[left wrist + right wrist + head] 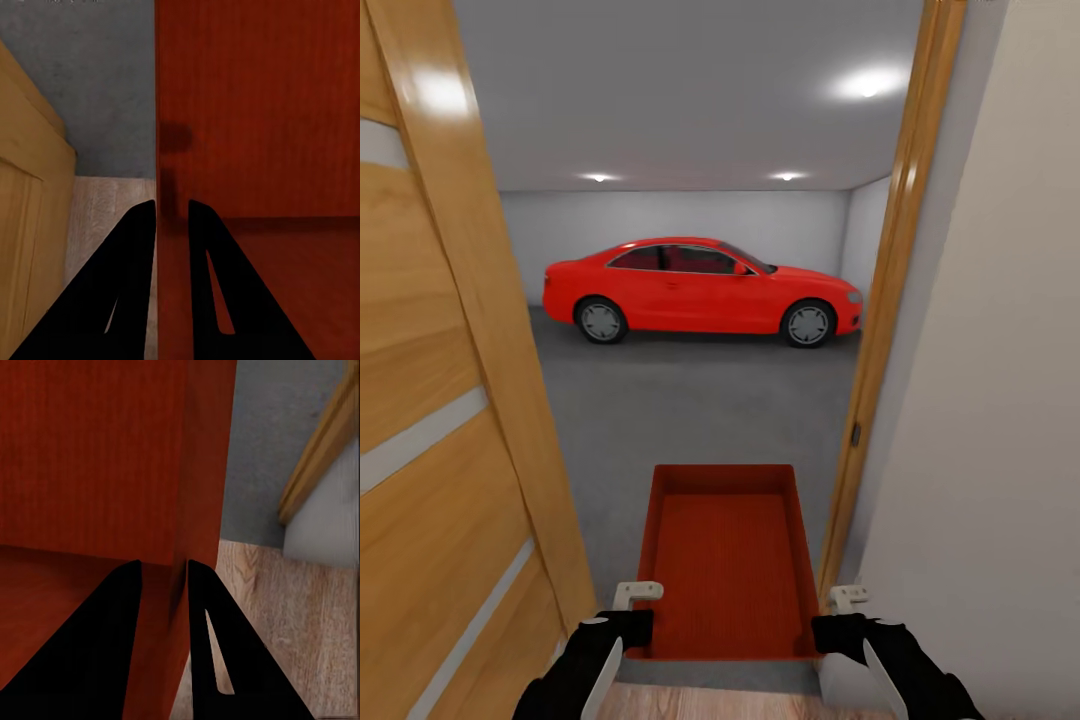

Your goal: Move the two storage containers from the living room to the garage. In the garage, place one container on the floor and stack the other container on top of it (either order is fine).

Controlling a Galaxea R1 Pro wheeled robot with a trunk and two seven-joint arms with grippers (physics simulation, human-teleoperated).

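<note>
One red-orange storage container [725, 560] hangs level between my arms in the doorway, its open top facing up and its inside empty. My left gripper [635, 622] is shut on its near left wall, and my right gripper [832, 628] is shut on its near right wall. In the left wrist view the black fingers [135, 255] of the left gripper [172, 204] straddle the container [262, 112] wall. The right wrist view has the right gripper [161, 564] pinching the wall of the container [97, 457]. Ahead lies the garage's dark grey floor [690, 410].
An orange-brown door [430, 400] with frosted stripes stands open close on the left. The wooden door frame [880, 330] and a pale wall [990, 400] are close on the right. A red car [705, 290] is parked across the garage's far side. Light wood planks [710, 700] lie underfoot.
</note>
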